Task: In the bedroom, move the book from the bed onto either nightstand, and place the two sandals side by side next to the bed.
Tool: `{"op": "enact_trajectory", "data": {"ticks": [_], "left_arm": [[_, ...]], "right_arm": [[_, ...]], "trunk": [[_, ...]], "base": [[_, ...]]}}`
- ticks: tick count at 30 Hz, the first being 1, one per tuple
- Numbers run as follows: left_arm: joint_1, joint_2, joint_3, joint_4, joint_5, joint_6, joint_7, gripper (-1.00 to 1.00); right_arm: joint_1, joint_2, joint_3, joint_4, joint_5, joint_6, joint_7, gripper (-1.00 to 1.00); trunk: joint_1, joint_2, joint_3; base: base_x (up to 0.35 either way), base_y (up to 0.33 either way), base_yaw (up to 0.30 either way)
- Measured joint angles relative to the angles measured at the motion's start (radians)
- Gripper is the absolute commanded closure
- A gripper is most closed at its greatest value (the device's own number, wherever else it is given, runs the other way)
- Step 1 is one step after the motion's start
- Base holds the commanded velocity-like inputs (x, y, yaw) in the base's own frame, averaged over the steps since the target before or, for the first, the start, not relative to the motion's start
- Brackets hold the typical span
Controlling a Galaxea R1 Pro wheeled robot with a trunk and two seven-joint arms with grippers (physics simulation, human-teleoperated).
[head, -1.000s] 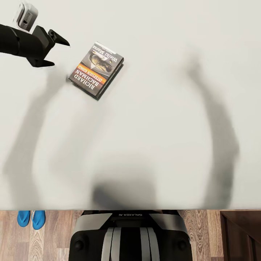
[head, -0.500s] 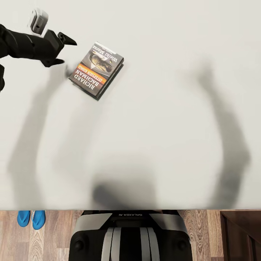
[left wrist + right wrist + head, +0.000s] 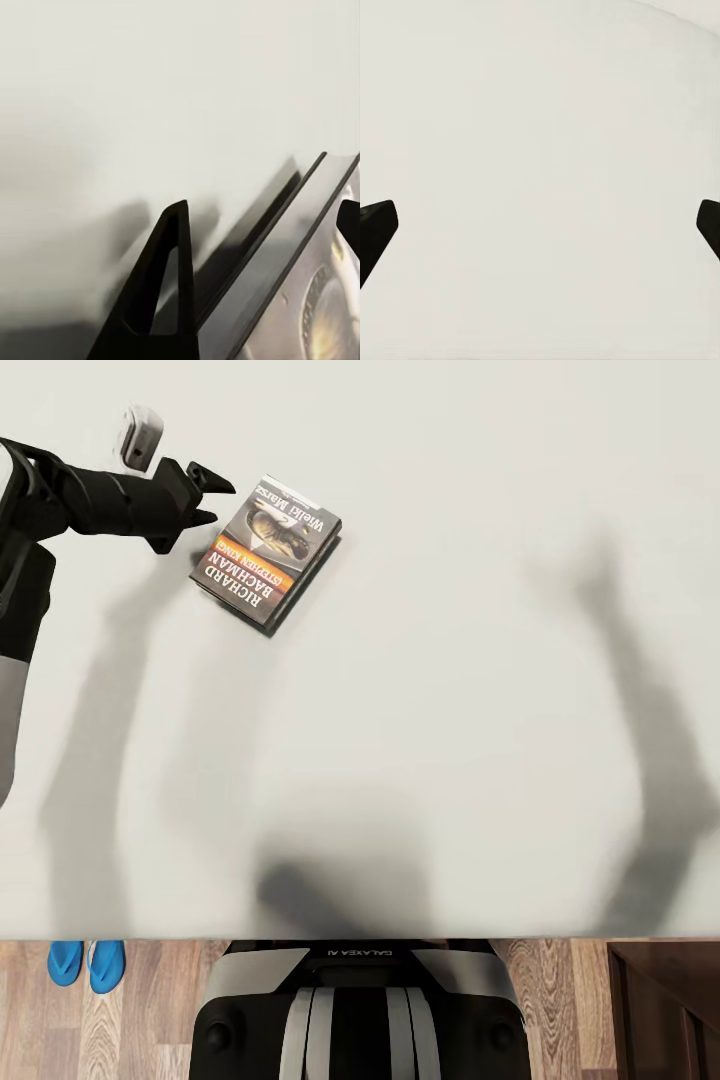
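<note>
The book (image 3: 266,552) lies flat on the white mattress of the bed (image 3: 420,690), dark cover up with an orange band. My left gripper (image 3: 220,501) is open just left of the book's far-left edge, fingertips level with that edge. In the left wrist view one finger (image 3: 169,277) rests low by the book (image 3: 300,300), whose edge runs between the two fingers of the left gripper (image 3: 262,208). My right gripper (image 3: 544,221) is open over bare mattress, nothing between its fingers. Two blue sandals (image 3: 85,964) sit side by side on the wooden floor by the bed's near edge.
A dark brown nightstand (image 3: 665,1010) stands at the lower right beside the bed. My own base (image 3: 355,1010) is against the bed's near edge. Shadows of both arms fall across the mattress.
My left arm has moved a little further right, bringing the open gripper from just left of the book up to its edge. The book and sandals have not moved.
</note>
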Motion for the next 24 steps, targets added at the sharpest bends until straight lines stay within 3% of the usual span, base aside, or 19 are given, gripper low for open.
{"op": "enact_trajectory", "data": {"ticks": [11, 20, 24], "left_arm": [[0.003, -0.003, -0.004, -0.003, 0.009, -0.003, -0.005, -1.00], [0.003, -0.006, -0.012, -0.006, 0.025, 0.000, -0.003, -1.00], [0.002, -0.006, -0.019, -0.007, 0.058, 0.018, 0.000, -1.00]], "right_arm": [[0.005, -0.003, 0.000, -0.001, 0.000, 0.000, 0.000, -1.00], [0.006, -0.002, 0.000, -0.002, 0.002, 0.000, -0.001, -1.00], [0.006, -0.001, 0.001, -0.002, 0.005, 0.000, -0.001, -1.00]], "trunk": [[0.000, 0.000, 0.000], [0.000, 0.000, 0.000], [0.000, 0.000, 0.000]], "base": [[0.000, 0.000, -0.029], [0.000, 0.000, -0.190], [0.000, 0.000, -0.230]]}}
